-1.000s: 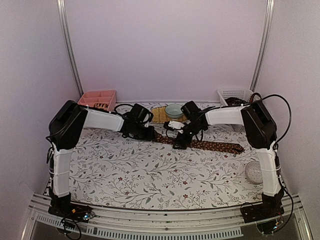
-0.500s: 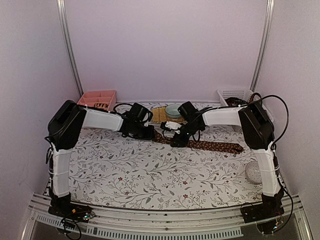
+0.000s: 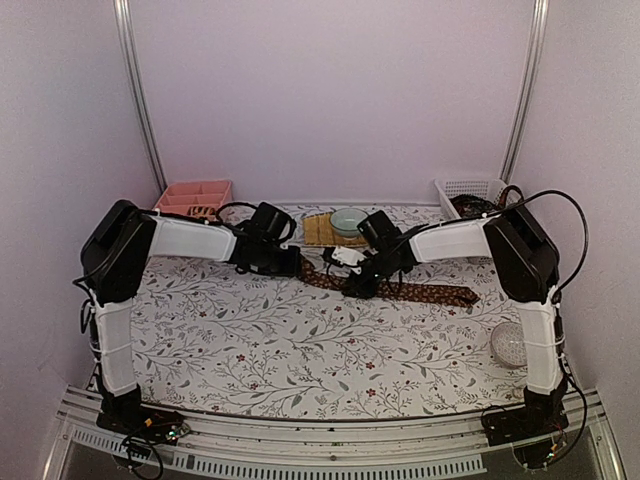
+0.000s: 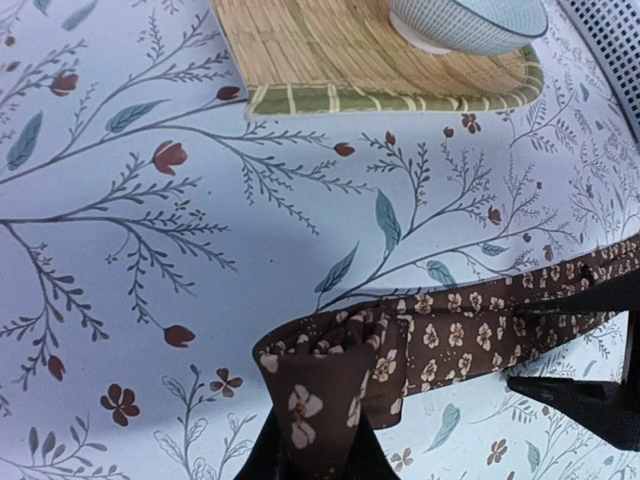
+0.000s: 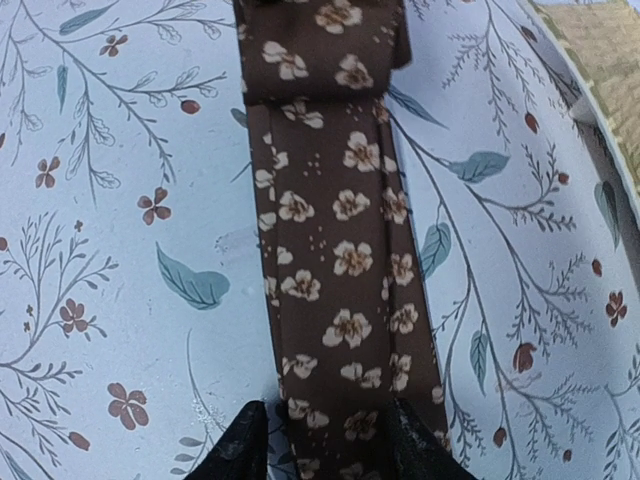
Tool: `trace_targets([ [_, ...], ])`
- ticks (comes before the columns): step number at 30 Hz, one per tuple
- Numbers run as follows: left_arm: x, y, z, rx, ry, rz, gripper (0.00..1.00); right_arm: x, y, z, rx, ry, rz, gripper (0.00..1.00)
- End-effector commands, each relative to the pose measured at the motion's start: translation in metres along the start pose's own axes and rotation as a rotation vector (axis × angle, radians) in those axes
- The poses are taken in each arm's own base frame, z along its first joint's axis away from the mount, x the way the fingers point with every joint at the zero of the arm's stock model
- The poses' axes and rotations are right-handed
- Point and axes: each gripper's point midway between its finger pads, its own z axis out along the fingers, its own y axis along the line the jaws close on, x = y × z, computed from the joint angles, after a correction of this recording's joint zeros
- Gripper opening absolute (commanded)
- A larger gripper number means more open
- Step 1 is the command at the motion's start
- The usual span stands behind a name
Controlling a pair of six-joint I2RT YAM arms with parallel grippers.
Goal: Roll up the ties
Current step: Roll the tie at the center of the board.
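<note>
Left of the mat (image 3: 318, 232), a tray (image 3: 195, 187) holds something tan. Left gripper (image 4: 312, 462) pinches the tie (image 5: 340, 220); right gripper (image 5: 325, 445) straddles it, grip unclear.

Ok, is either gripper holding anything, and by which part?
The left gripper pinches the tie by its folded end. The right gripper straddles the strip; grip unclear.

**One tie, first turn started at one end**
The tie (image 3: 440, 293) is dark brown fabric printed with small cream flowers. In the top view it runs as a long narrow strip across mid-frame, slanting slightly down to the right. In the left wrist view, its end is folded back on itself into a loose loop at lower centre. In the right wrist view, the strip lies flat up to a folded-over part at the top.
</note>
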Motion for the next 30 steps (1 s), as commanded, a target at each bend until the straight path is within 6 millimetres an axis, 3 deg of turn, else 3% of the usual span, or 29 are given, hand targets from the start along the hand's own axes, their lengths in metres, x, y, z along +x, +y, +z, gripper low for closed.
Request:
trace_targets([
  [1, -0.006, -0.004, -0.013, -0.034, -0.047, -0.003, 0.10, 0.045, 0.022, -0.012, -0.020, 0.175, 0.062, 0.50],
  [4, 0.000, -0.003, -0.008, -0.092, -0.029, 0.037, 0.10, 0.041, 0.026, -0.021, -0.037, 0.173, 0.123, 0.59],
  [10, 0.005, 0.005, -0.005, -0.267, -0.019, 0.164, 0.10, 0.030, 0.026, -0.039, -0.083, 0.149, 0.269, 0.62],
  [19, 0.005, 0.003, -0.004, -0.465, -0.007, 0.320, 0.10, 0.038, 0.022, -0.053, -0.244, 0.144, 0.538, 0.76],
  [23, 0.002, -0.001, -0.004, -0.515, -0.011, 0.366, 0.10, 0.037, 0.022, -0.063, -0.324, 0.124, 0.653, 0.79],
  [30, -0.003, -0.012, -0.006, -0.605, -0.032, 0.455, 0.10, 0.038, 0.004, -0.078, -0.330, 0.084, 0.825, 0.80],
])
